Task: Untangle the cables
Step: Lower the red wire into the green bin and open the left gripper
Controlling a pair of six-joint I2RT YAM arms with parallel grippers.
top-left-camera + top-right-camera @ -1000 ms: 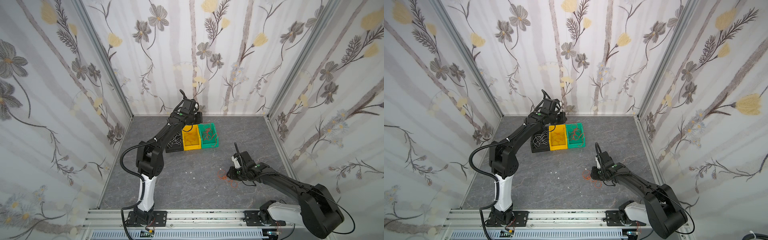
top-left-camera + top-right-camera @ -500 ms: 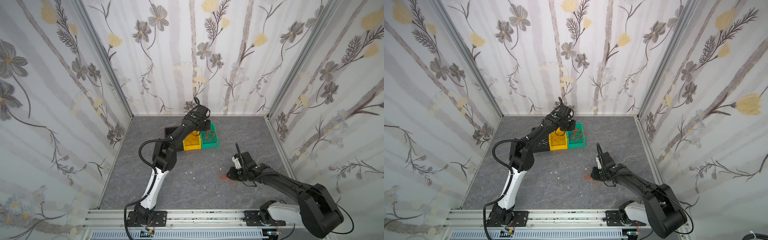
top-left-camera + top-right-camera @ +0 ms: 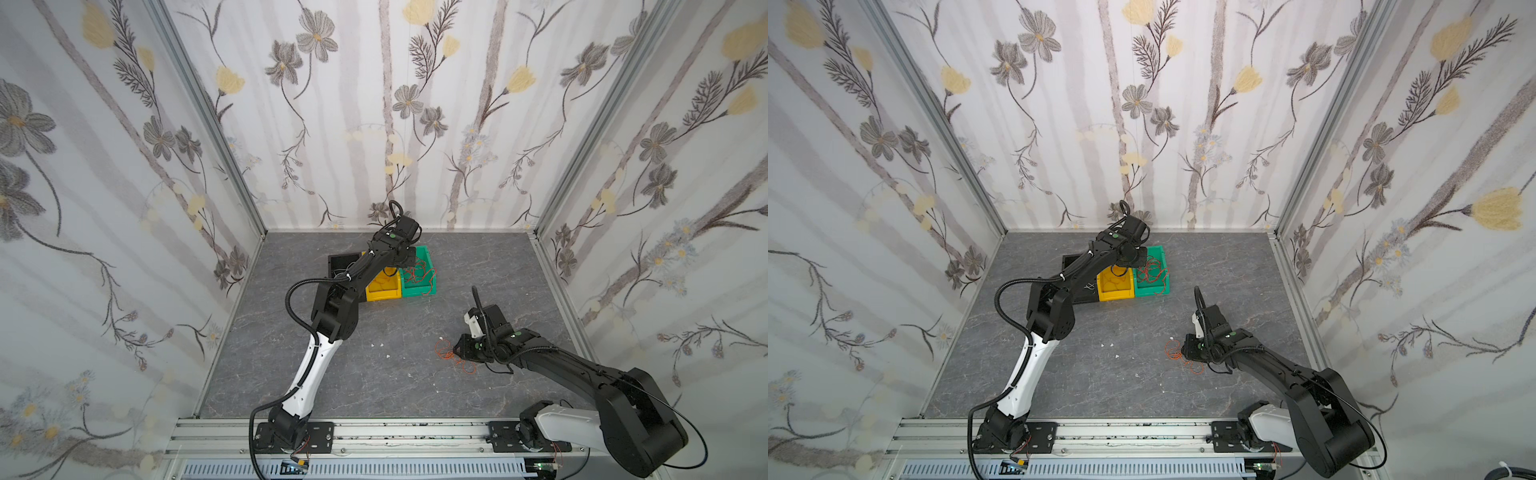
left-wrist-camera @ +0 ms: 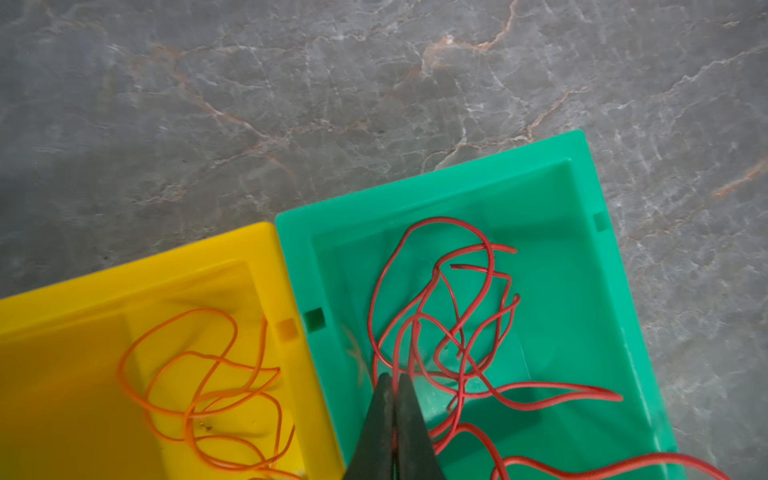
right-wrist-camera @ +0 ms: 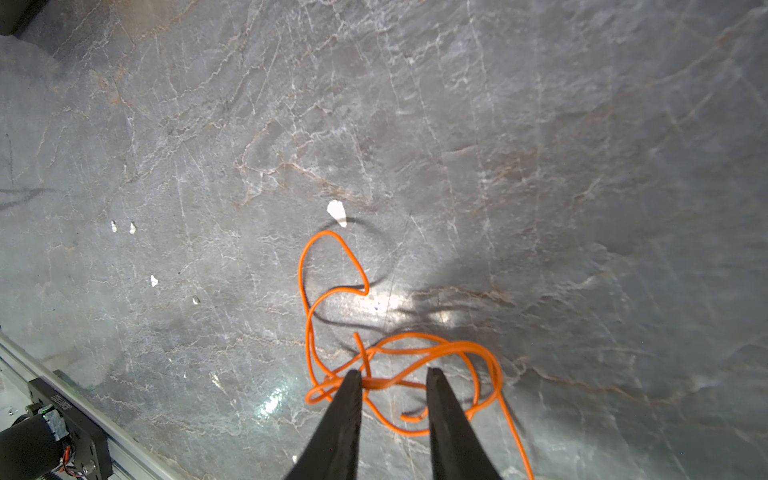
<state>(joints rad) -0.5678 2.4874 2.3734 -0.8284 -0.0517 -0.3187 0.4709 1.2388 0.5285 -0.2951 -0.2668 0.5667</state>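
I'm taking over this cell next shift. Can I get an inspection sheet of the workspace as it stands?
Surface: grey marbled table.
Job's things: orange tangle loose on the table; orange cables in the yellow bin; red cables in the green bin.
Clutter: small white flecks on the table; black bin mostly hidden by the left arm.
Grippers: left gripper shut over the green bin, red strands at its tips; right gripper open, straddling the orange tangle.
Cables: black corrugated hose loops beside the left arm.
Surroundings: floral-papered walls; aluminium rail along the front.
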